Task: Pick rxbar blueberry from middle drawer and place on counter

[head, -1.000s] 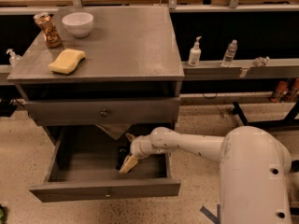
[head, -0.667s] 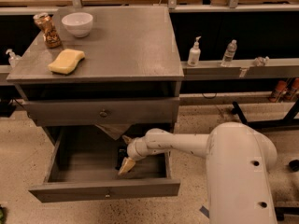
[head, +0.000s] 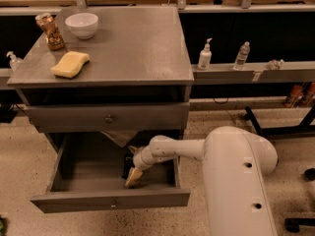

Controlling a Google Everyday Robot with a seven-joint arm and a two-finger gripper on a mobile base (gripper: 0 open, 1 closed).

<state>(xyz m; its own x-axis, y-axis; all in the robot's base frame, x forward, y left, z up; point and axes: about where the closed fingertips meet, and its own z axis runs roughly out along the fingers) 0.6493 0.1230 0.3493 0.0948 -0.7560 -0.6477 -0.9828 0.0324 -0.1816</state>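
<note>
The middle drawer (head: 110,199) stands pulled out at the bottom of the grey cabinet. A small dark rxbar blueberry (head: 127,164) lies on the drawer floor slightly right of its middle, partly hidden by my arm. My gripper (head: 133,176) is down inside the drawer, right next to the bar and just to the right of it. The counter (head: 133,43) is the flat grey top of the cabinet above.
On the counter's left side are a yellow sponge (head: 70,64), a white bowl (head: 81,24) and a brown can (head: 49,31). The upper drawer (head: 108,117) is shut. Two bottles (head: 204,54) (head: 241,55) stand on a ledge to the right. My white arm body (head: 236,181) fills the lower right.
My arm's bulky body has shifted left and closer to the drawer. The gripper has stayed inside the drawer by the bar, dipping slightly lower.
</note>
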